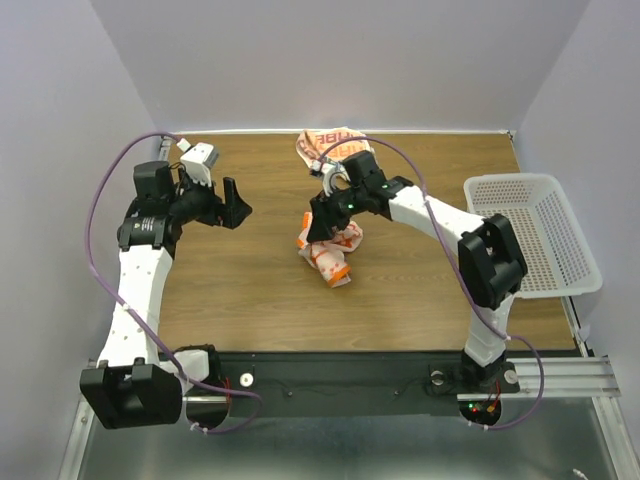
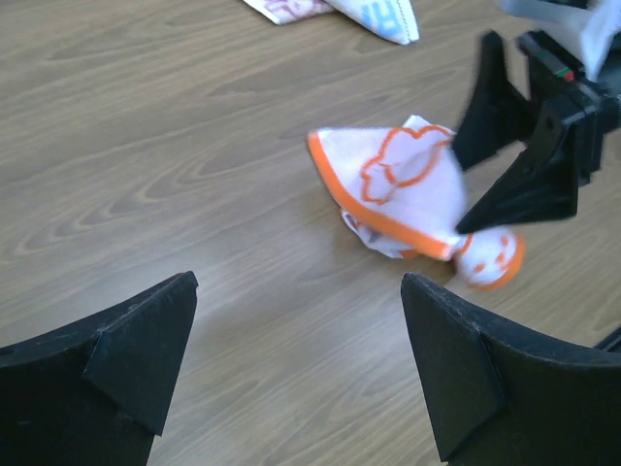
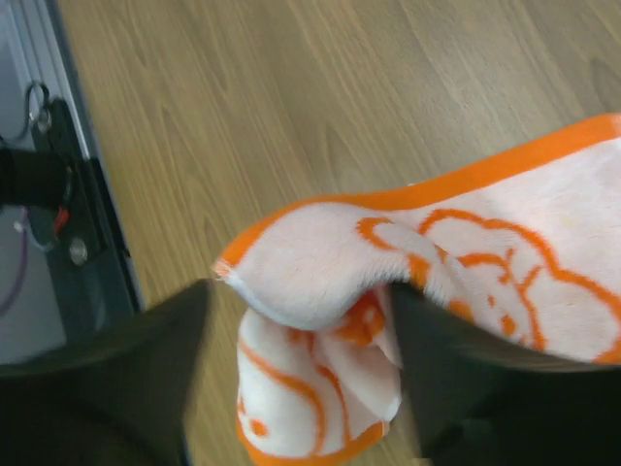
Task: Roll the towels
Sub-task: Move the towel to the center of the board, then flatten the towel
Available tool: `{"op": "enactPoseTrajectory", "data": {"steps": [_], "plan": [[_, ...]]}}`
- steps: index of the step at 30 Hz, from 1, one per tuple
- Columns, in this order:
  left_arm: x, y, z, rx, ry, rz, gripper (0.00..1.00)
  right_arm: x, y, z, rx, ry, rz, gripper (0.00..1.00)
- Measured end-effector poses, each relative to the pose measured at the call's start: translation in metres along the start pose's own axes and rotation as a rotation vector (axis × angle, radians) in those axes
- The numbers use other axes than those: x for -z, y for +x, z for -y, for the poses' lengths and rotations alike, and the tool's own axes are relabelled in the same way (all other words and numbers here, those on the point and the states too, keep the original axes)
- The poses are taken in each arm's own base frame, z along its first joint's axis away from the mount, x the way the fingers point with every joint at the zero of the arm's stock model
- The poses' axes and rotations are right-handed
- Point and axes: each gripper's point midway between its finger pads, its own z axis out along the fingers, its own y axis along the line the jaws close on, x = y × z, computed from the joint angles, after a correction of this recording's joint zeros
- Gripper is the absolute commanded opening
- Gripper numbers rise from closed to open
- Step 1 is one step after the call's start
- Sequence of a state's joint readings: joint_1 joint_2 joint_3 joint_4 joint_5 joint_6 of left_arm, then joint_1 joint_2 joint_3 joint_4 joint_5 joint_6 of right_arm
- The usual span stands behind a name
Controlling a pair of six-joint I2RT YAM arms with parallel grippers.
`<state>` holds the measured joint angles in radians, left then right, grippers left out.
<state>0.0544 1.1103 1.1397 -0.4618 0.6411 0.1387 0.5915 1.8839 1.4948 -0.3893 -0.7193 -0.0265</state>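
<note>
Towels, two, both on the worktop point(image 1: 250, 290). We log a white perforated basket point(image 1: 500, 182) at the right edge, well apart from them. Bunched towel point(image 1: 330, 255) sits mid-worktop; second towel point(image 1: 322, 143) is heaped by the far edge. Right gripper point(image 1: 318, 230) is down over the bunched towel, fingers point(image 3: 107, 388) parted, an orange-bordered fold lying loose between them. Left gripper point(image 1: 238, 205) hovers to its left, fingers spread wide, holding nothing.

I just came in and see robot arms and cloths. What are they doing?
The right arm's tool is at the crumpled towel in the middle of the table, jaws apart with a fold of cloth between them. It is bunched, not neatly rolled. The left tool hovers open and empty. A second towel lies at the far edge.
</note>
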Motion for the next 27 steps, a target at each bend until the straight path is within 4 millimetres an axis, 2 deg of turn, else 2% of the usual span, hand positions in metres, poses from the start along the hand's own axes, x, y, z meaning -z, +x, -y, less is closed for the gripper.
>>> {"op": "enactPoseTrajectory", "data": {"steps": [3,6,8,11,12,14,15,18,20,22,23,24,27], "plan": [[-0.005,0.011,0.005,0.013,0.035,0.009,0.98,-0.011,-0.001,0.000,-0.005,0.004,-0.012,1.00],[-0.006,0.014,0.008,-0.022,0.061,0.015,0.97,0.002,-0.004,0.004,-0.040,0.044,0.006,0.94],[-0.011,0.014,0.012,-0.071,0.085,0.010,0.95,0.026,-0.002,0.009,-0.088,0.084,0.038,0.90],[-0.029,0.026,0.023,-0.156,0.144,-0.039,0.87,0.072,0.005,0.020,-0.162,0.156,0.100,0.85],[-0.035,0.031,0.027,-0.182,0.164,-0.059,0.85,0.087,0.010,0.025,-0.184,0.193,0.120,0.79],[-0.050,0.043,0.035,-0.228,0.208,-0.106,0.81,0.110,0.023,0.038,-0.225,0.267,0.145,0.77],[-0.056,0.050,0.039,-0.244,0.230,-0.131,0.80,0.114,0.028,0.041,-0.236,0.284,0.145,0.77],[-0.071,0.070,0.048,-0.258,0.289,-0.190,0.82,0.111,0.039,0.044,-0.231,0.293,0.116,0.78],[-0.073,0.075,0.048,-0.232,0.310,-0.201,0.84,0.106,0.040,0.048,-0.175,0.301,0.085,0.78],[-0.070,0.071,0.041,-0.181,0.321,-0.184,0.85,0.103,0.036,0.053,-0.103,0.331,0.057,0.79],[-0.066,0.065,0.032,-0.135,0.315,-0.159,0.87,0.099,0.025,0.058,0.017,0.369,0.040,0.79],[-0.062,0.060,0.024,-0.108,0.304,-0.144,0.87,0.096,0.021,0.057,0.055,0.378,0.035,0.79],[-0.052,0.048,0.002,-0.042,0.265,-0.098,0.89,0.077,0.006,0.040,0.314,0.410,-0.019,0.80]]}}
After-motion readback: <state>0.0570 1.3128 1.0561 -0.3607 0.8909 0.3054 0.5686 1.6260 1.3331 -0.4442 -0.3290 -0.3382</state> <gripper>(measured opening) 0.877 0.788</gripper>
